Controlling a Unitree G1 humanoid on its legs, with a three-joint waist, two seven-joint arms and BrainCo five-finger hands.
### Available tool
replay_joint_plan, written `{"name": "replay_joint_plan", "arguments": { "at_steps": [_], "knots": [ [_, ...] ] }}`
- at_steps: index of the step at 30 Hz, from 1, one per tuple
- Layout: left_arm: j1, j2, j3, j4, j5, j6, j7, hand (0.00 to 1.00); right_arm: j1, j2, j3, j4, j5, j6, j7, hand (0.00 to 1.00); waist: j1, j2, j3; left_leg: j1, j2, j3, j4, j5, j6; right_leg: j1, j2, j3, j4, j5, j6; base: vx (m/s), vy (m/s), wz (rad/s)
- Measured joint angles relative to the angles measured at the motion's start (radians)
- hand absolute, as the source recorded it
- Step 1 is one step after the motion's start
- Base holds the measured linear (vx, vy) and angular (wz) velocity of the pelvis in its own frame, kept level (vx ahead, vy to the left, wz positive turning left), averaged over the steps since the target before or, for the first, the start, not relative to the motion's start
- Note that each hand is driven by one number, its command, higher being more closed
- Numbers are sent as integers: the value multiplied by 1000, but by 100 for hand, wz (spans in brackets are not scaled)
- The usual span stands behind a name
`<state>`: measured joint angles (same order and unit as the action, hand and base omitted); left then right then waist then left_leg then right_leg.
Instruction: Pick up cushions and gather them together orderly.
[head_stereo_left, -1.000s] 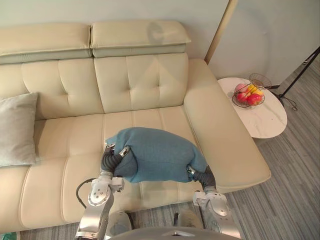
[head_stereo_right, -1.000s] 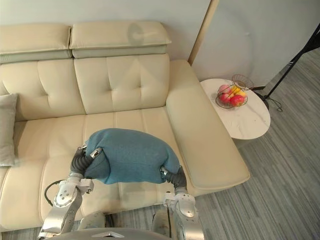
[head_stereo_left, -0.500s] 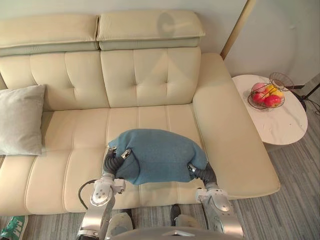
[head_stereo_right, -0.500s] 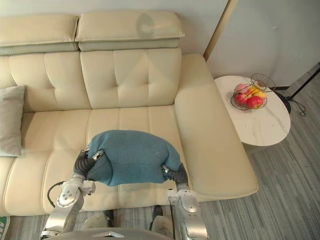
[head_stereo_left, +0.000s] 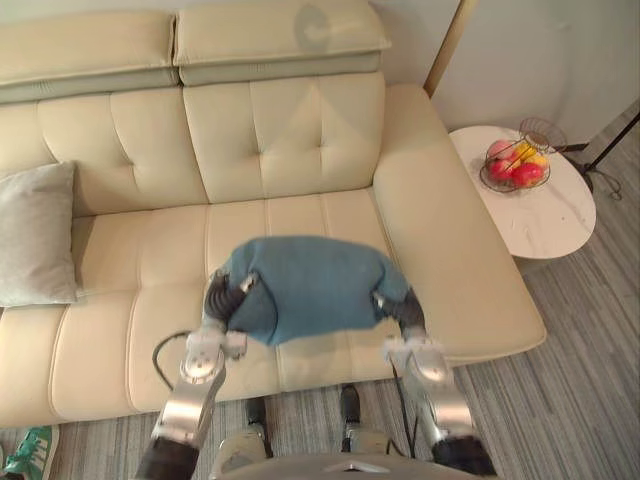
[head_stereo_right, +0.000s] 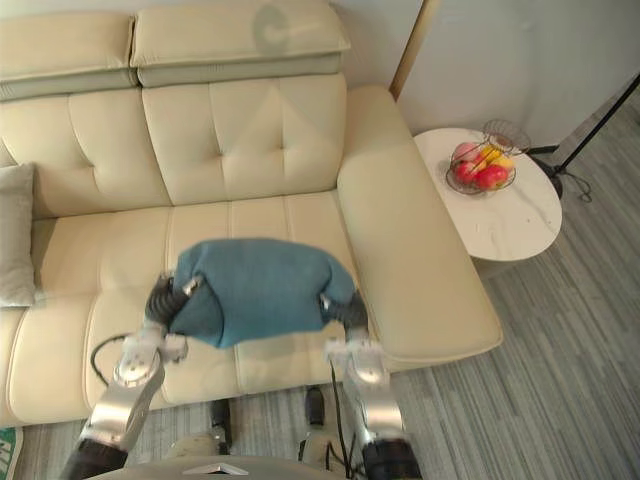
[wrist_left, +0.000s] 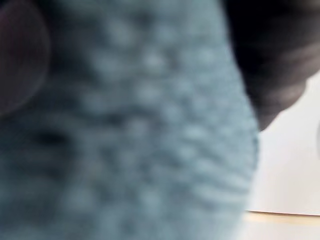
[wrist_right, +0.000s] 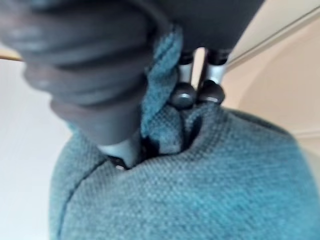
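Carrying is the step in hand: the blue cushion (head_stereo_left: 310, 288) hangs over the sofa (head_stereo_left: 280, 150) seat, held at its ends between the left hand (head_stereo_left: 228, 298) and right hand (head_stereo_left: 396, 308). Next, I judge, it must travel left to the grey cushion (head_stereo_left: 35, 235) at the far end and land squarely beside it. The eye views give the layout; the right wrist view adds the grip, with fingertips (wrist_right: 182, 95) dug into a fold, pinching fabric. The left wrist view gives blurred cloth, so that hand's grip I cannot tell.
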<state>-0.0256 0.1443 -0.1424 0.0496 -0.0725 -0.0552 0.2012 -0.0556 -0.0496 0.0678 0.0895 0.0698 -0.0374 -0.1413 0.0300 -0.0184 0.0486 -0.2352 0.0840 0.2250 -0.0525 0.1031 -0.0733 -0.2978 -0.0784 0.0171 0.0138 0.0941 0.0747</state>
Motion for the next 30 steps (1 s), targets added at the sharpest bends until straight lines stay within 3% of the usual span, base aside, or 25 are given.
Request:
{"name": "replay_joint_plan", "arguments": {
  "at_steps": [5,10,14,17,22,26,30],
  "knots": [
    [-325,45,17,-30,19,1,167,100,-375,2,11,-78,-77,-4,-177,100,10,9,6,-114,10,-9,32,25,5,-101,7,-7,16,29,-6,-51,-13,3],
    [-732,128,9,107,39,-1,298,100,-686,-45,-18,-75,-187,-5,-356,100,26,53,54,-172,13,-44,-13,82,2,-174,12,-36,44,30,-6,-36,-17,18],
    [-1015,179,-9,267,58,-1,323,100,-865,-62,-96,-56,-199,-4,-438,100,26,67,114,-224,13,-68,-25,116,-1,-234,12,-55,76,28,-7,-35,-10,17],
    [-1163,181,-16,387,58,7,328,100,-1018,-56,-182,68,-225,3,-501,100,21,69,131,-255,11,-92,-26,132,-11,-271,9,-62,100,22,-9,-11,-8,8],
    [-1382,181,-15,457,64,32,341,100,-1185,-49,-259,90,-222,7,-602,100,24,79,182,-326,18,-118,-27,180,-43,-351,10,-85,148,10,-26,-23,-40,12],
    [-1469,193,-14,483,106,36,345,100,-1213,-36,-280,90,-213,0,-642,100,30,83,193,-395,31,-117,-27,201,-48,-435,15,-88,185,5,-34,-21,-38,1],
    [-1482,199,4,527,145,42,340,100,-1212,-30,-290,179,-190,-12,-625,100,28,100,242,-453,39,-114,-27,220,-51,-504,21,-88,211,12,-41,-37,-14,-1]
  ]
}}
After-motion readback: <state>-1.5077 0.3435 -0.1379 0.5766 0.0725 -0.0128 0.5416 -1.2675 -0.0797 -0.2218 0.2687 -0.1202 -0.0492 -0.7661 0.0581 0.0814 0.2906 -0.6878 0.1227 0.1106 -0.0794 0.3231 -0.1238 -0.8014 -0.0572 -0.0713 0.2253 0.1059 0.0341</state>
